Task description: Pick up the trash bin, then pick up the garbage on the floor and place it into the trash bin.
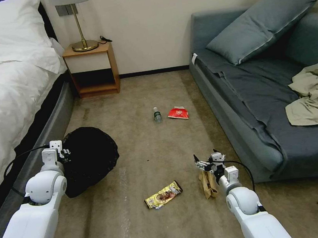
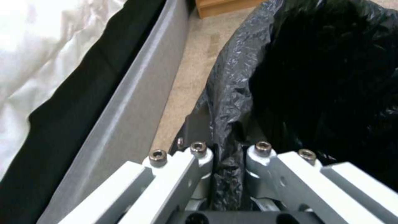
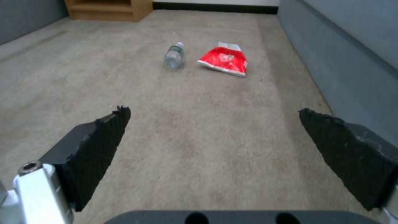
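Bed frame (image 1: 51, 126) to my left, sofa (image 1: 244, 124) to my right, carpet between. The trash bin (image 1: 90, 158) sits beside the bed frame; my left gripper (image 1: 63, 153) is clamped on its black bag rim (image 2: 226, 161), jaws pinched tight on the plastic.

Right gripper (image 1: 206, 161) is spread wide, holding nothing, hovering directly over the tan paper bag (image 1: 207, 184).

Judgement: for a clean pick I should drop straight down and straddle the bag's crumpled top, not scrape carpet.

Snack wrapper (image 1: 163, 195) lies near, on the bin side. Red packet (image 3: 224, 59) and small bottle (image 3: 174, 56) lie side by side, well ahead.
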Robot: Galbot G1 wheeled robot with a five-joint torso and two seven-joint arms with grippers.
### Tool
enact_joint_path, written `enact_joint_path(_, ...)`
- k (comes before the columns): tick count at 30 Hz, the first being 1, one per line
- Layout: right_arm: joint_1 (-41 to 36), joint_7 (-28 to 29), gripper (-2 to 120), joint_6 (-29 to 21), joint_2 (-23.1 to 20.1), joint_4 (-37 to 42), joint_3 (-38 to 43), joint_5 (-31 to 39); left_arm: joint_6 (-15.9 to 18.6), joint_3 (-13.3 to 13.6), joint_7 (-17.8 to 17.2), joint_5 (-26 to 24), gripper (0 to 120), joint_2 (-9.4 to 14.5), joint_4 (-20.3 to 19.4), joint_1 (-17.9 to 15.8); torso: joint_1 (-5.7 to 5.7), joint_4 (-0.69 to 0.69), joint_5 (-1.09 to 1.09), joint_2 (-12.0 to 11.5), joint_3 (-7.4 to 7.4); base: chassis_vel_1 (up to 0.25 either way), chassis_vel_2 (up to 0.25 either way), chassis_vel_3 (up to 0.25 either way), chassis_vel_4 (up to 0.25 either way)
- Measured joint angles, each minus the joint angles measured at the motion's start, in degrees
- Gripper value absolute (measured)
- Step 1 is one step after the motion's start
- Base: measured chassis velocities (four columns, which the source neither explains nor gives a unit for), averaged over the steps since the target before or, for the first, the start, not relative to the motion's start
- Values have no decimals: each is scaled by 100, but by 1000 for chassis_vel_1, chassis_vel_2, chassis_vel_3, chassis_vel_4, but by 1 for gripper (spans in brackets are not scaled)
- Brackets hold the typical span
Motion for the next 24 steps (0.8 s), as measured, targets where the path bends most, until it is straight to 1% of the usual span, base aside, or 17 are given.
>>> enact_joint_path(17, 2, 94, 100, -27, -32, -88, -86, -121, 5, 11, 31, -9, 4, -16, -170, 74, 0, 0, 0, 0, 0, -115, 120, 116, -110)
enact_joint_path(21, 16, 235, 100, -218, -88, -131, -160, -107, 6, 26, 69, -9, 4, -19, -240, 126, 0, 0, 0, 0, 1, -36, 38, 29, -40)
enact_joint_path(23, -9, 335, 100, -433, -148, -108, -235, -59, 6, 36, 83, -9, 4, -19, -295, 153, 0, 1, 0, 0, 1, 0, 0, 0, 0)
enact_joint_path(24, -9, 335, 100, -433, -148, -108, -235, -59, 6, 36, 83, -9, 4, -19, -295, 153, 0, 1, 0, 0, 1, 0, 0, 0, 0)
